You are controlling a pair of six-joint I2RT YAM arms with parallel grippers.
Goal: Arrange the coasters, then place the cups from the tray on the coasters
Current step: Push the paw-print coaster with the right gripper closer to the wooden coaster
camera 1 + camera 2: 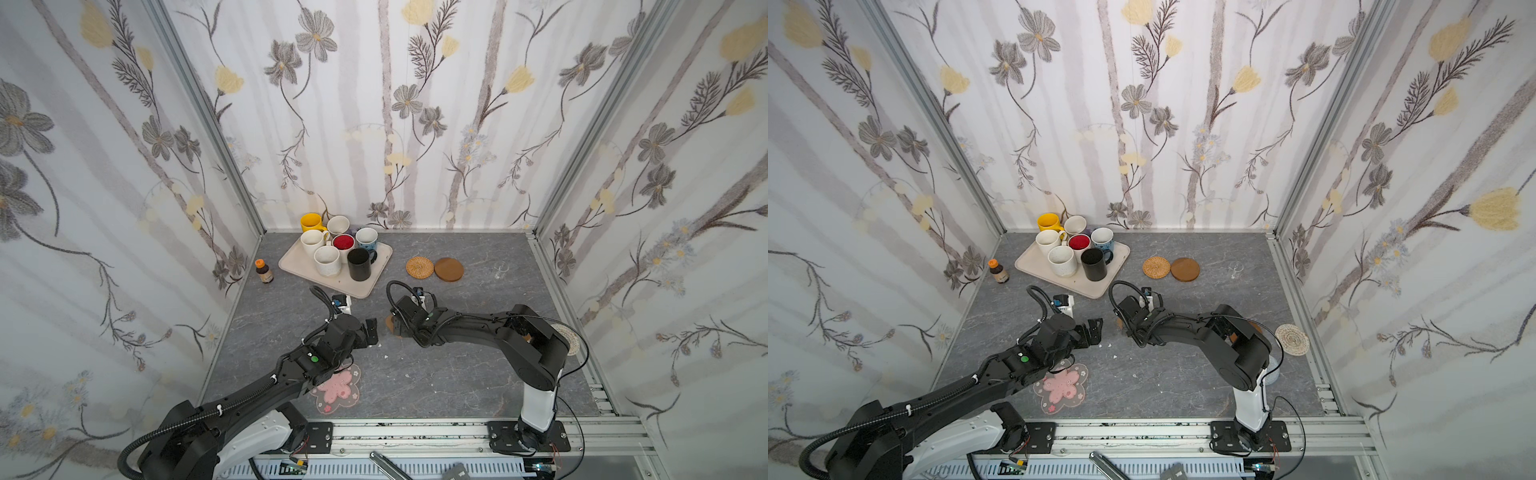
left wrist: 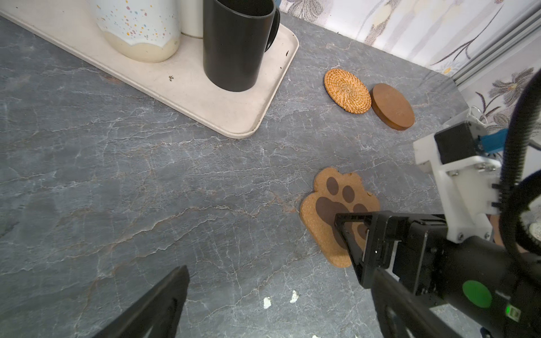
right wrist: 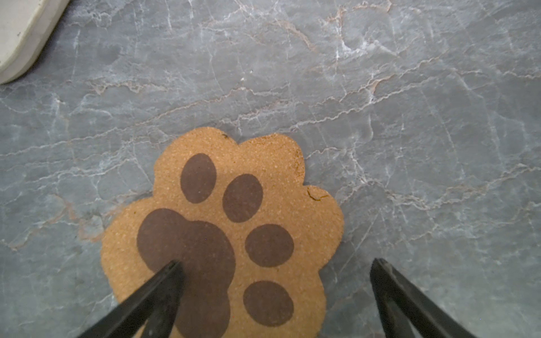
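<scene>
Several cups, among them a yellow cup and a black cup, stand on the beige tray at the back left. A rattan coaster and a wooden coaster lie side by side to its right. The paw-print coaster lies flat mid-table. My right gripper hangs open just over it, one finger above the cork, the other past its edge. My left gripper is open over bare table just left of it. The pink blossom coaster lies near the front, partly under the left arm.
An orange-capped brown bottle stands by the left wall and a small clear glass at the back right. A beige braided coaster lies near the right wall behind the right arm. Small white crumbs dot the table.
</scene>
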